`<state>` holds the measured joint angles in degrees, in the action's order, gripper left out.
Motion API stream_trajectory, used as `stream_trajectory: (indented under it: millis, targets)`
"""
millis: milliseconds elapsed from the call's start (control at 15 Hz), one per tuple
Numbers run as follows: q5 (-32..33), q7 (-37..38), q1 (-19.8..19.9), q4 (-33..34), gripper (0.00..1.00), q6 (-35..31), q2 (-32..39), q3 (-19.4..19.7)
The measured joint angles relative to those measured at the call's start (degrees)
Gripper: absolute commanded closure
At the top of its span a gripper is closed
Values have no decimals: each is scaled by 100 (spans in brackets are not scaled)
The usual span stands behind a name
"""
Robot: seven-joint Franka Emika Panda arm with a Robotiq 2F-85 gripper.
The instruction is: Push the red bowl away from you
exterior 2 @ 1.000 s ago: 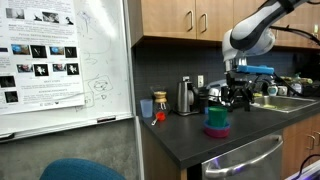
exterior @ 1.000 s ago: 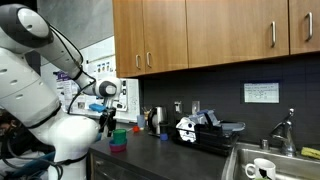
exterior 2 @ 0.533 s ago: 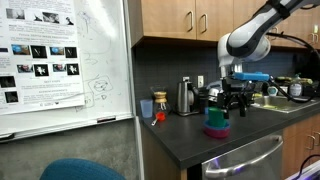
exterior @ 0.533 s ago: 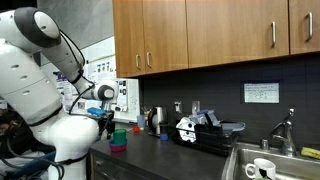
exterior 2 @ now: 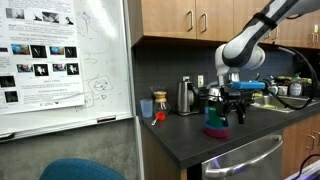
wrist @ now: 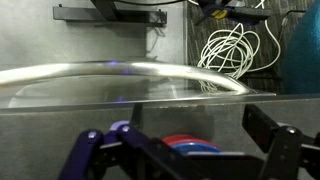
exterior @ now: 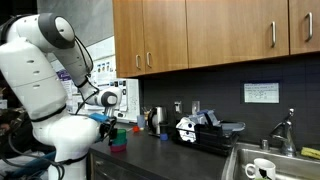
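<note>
We log gripper jaws wide apart, nothing gripped | hovering just beside red bowl | bowl stacked near counter's front edge.

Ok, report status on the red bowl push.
Gripper open, low at the bowl. Red bowl on counter, contact unclear. Green cup close in, may get shoved.

The cabinets are smooth, satin-finished wood. The arm's shell looks like glossy white plastic and the red bowl like smooth plastic, while the appliance front is brushed, reflective metal.
</note>
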<state>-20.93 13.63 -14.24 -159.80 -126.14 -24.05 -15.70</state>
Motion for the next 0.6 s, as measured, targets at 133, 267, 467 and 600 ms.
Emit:
stream_trajectory:
  millis: [133, 267, 467, 600]
  targets:
    - [0, -123, 0, 1, 0, -99, 213, 53]
    - [0, -244, 0, 1, 0, -198, 409, 82]
    - [0, -413, 0, 2, 0, -328, 682, 119]
    - [2, -528, 4, 14, 0, -416, 843, 173]
